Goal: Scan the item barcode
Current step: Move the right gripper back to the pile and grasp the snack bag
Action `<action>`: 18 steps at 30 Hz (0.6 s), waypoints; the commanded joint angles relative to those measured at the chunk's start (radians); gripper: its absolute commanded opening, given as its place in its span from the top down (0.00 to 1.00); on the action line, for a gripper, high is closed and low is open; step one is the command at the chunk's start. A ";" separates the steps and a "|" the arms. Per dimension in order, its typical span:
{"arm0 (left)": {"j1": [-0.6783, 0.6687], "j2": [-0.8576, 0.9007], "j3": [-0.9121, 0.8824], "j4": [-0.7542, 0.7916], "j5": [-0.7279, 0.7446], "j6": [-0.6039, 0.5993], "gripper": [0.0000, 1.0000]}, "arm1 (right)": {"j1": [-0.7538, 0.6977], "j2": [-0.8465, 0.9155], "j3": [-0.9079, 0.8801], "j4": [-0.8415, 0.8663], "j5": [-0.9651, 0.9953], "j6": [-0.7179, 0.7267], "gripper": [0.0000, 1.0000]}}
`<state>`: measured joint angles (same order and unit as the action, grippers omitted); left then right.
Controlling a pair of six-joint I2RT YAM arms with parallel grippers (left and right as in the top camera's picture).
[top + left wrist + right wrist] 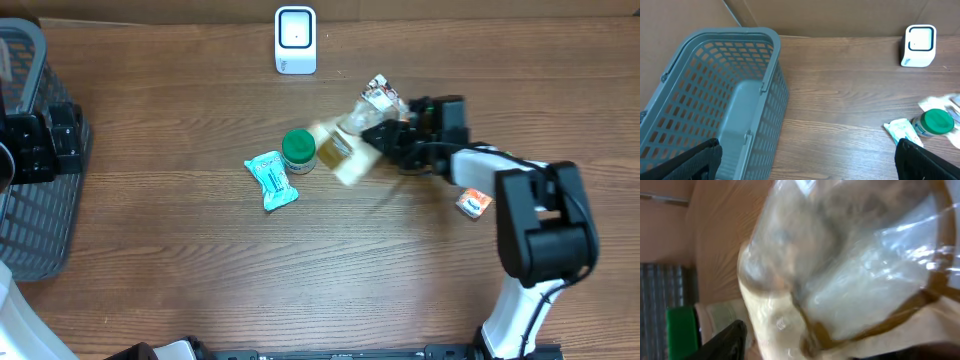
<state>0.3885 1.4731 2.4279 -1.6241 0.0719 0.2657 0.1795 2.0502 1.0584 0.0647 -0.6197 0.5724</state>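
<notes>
On a wooden table [200, 270] backed by a cardboard wall [480, 8], the right gripper [385, 135] is closing on a blurred clear plastic bag [345, 155] right of centre, below the white scanner [295, 40]. The left gripper [807, 149], fingers wide apart, hangs over a grey basket [30, 220] at far left.

Soft, even light falls from above on the table [200, 270]; shadows are faint. In the overhead view, motion blur smears the clear bag [345, 155]. The right wrist view is out of focus, with white glare streaks across the bag. The left wrist view is sharp.
</notes>
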 commanded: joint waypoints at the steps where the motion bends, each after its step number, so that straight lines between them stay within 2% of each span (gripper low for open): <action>1: 0.004 -0.001 0.002 0.004 0.006 0.015 0.00 | 0.058 0.112 -0.044 0.005 0.074 0.048 0.62; 3: 0.004 -0.001 0.002 0.004 0.006 0.015 0.00 | 0.066 0.118 -0.044 0.023 0.079 0.088 0.80; 7: 0.004 -0.001 0.002 0.004 0.006 0.015 0.00 | 0.066 0.117 -0.044 0.028 0.079 0.101 0.94; 13: 0.004 -0.001 0.002 0.004 0.006 0.015 0.00 | 0.058 0.115 -0.043 0.028 0.035 0.101 0.96; 18: 0.004 -0.001 0.002 0.004 0.006 0.015 0.00 | 0.041 0.054 -0.041 -0.018 -0.137 0.100 0.96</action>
<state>0.3885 1.4731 2.4279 -1.6241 0.0719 0.2657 0.2333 2.1067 1.0523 0.0906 -0.6838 0.6762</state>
